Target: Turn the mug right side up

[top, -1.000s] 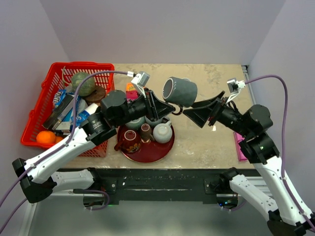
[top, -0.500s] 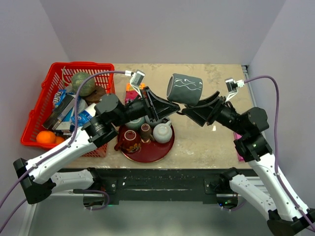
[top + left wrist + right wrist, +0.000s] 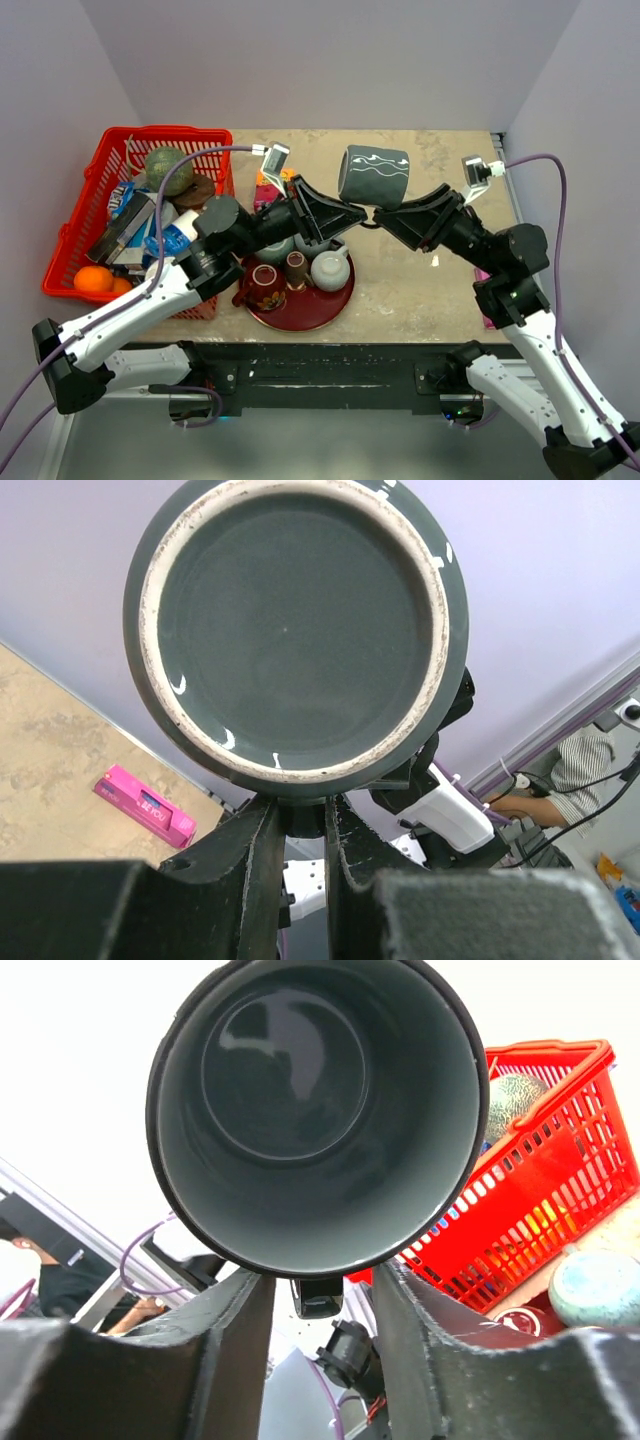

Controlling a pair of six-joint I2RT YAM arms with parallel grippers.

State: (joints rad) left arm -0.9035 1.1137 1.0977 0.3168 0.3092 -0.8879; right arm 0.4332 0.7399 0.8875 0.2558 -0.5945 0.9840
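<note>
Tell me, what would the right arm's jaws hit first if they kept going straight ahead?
The left gripper's fingertips, which hold the grey mug in the air. Its handle sits between the right gripper's jaws, so they would likely meet the left gripper's fingertips first.

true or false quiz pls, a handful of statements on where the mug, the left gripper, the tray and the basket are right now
1. The mug is held off the table, lying on its side. True.
2. The mug stands on the red tray. False: it is up in the air and does not touch the tray.
3. The left gripper pinches the mug by its handle. True.
4. The red basket sits at the right side of the table. False: it is at the left side.
5. The right wrist view looks straight into the mug's open mouth. True.
</note>
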